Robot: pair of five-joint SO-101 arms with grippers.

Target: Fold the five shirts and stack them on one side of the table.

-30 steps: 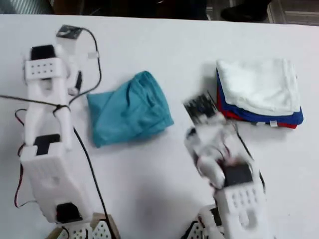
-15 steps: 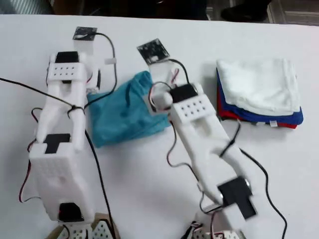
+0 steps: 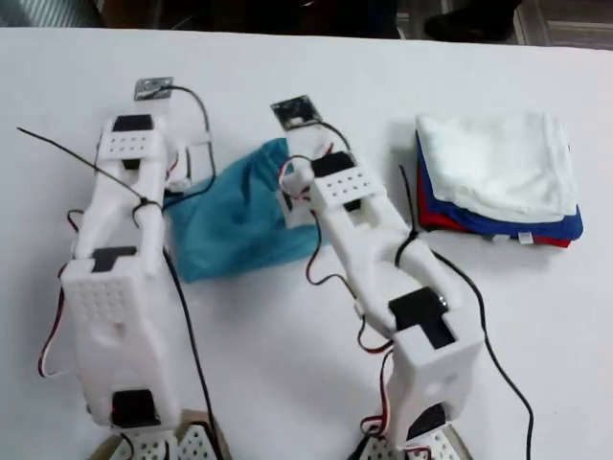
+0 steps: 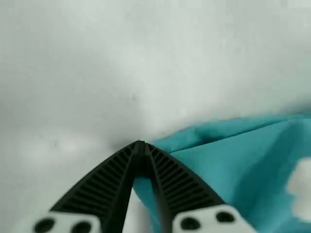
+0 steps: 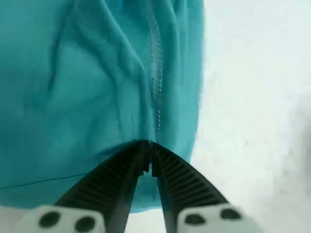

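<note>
Shirt stack (image 3: 498,177) apart from teal shirt (image 3: 235,225); left hand (image 4: 139,146) closed at its edge, right hand (image 5: 148,148) closed over it.

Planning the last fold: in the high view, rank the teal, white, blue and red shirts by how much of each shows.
Tied first: teal shirt and white shirt, about alike; the teal one is partly covered.
Then blue shirt, an edge under the white.
Last red shirt, a sliver at the stack's bottom.

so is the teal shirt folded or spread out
Folded, but loosely: the teal shirt lies as a compact, wrinkled bundle with overlapping layers, not spread flat.
</note>
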